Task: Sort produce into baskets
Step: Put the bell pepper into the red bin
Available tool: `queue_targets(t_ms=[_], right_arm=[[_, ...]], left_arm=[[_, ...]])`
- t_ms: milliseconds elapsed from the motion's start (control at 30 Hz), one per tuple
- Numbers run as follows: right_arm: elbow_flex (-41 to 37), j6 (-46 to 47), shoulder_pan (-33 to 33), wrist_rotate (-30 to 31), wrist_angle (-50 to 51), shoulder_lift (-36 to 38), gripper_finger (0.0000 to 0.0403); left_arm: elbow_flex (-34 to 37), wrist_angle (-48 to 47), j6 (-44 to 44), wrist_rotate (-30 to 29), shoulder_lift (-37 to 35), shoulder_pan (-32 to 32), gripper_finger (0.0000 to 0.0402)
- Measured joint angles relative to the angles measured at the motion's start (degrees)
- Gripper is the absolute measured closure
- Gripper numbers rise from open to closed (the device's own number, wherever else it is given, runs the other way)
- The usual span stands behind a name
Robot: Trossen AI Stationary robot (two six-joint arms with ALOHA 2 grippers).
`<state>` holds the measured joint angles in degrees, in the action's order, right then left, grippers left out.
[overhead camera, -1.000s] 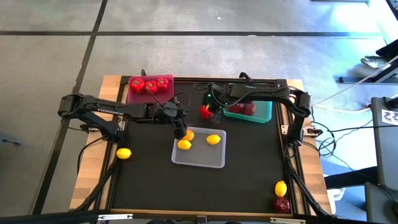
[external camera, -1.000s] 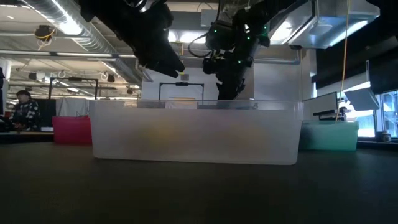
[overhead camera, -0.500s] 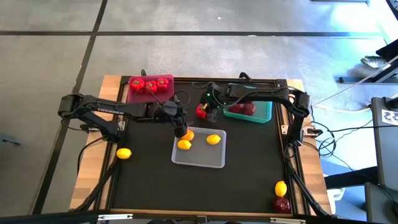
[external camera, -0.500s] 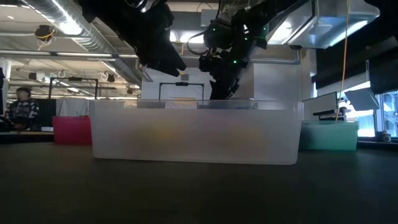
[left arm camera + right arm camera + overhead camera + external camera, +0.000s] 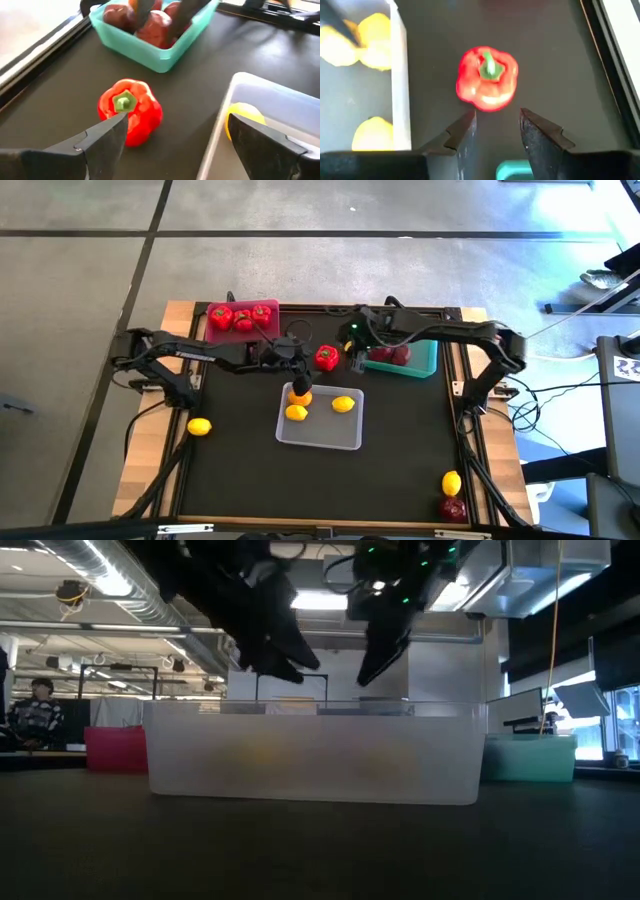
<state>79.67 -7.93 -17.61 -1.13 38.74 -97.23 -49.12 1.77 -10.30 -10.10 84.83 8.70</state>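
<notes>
A red bell pepper with a green stem stands stem-up on the black table between my two grippers and touches neither. My left gripper is open, just near-left of the pepper, over the far edge of the grey-white basket. My right gripper is open, just right of the pepper. The grey-white basket holds two lemons and an orange. The pink basket holds three peppers. The teal basket holds dark red apples.
A loose lemon lies near the table's left edge. Another lemon and an apple lie at the near right corner. The pink basket is at the far left and the teal basket at the far right. A person sits in the room behind.
My right gripper has drawn back toward the table's right, away from the red pepper, which now stands free on the table. My left gripper has moved toward the table's right and far edge, closer to the pepper.
</notes>
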Motion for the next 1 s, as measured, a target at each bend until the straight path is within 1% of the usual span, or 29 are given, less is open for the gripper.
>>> queue_targets(t_ms=[100,167,300,400,467,533,600,833,1000], right_arm=[[-4.37,0.24,0.00,-0.01,-2.15,3.70,0.0251],[-8.65,0.72,0.27,-0.40,-4.81,6.03,0.0251],[-17.69,1.82,2.91,-1.53,-16.21,9.63,0.0251],[-23.17,1.83,5.71,-1.76,-25.51,10.29,0.0251],[-25.40,1.81,7.41,-1.94,-30.00,10.29,0.0251],[-26.84,1.72,8.59,-1.88,-33.96,10.36,0.0251],[-27.58,1.69,9.56,-1.43,-36.08,10.38,0.0251],[-27.62,2.49,9.88,-0.55,-37.75,10.38,0.0251],[-27.62,2.76,9.86,-0.54,-38.45,10.38,0.0251]], left_arm=[[0.00,1.93,-2.21,2.02,2.85,1.91,0.0065],[-0.02,2.51,-3.36,3.40,4.66,3.38,0.0071],[-1.00,2.37,-4.87,4.52,7.44,6.30,0.0093],[-2.24,3.33,-4.21,5.14,9.06,7.75,0.0113],[-2.34,5.23,-2.82,6.68,9.82,8.38,0.0125],[-2.40,7.82,-1.65,7.55,10.94,8.72,0.0136],[-2.41,8.38,-0.53,7.85,11.84,9.05,0.0147],[-2.40,11.38,1.71,8.17,14.88,10.26,0.0185],[-2.34,13.68,2.79,8.28,15.79,10.19,0.0224]])
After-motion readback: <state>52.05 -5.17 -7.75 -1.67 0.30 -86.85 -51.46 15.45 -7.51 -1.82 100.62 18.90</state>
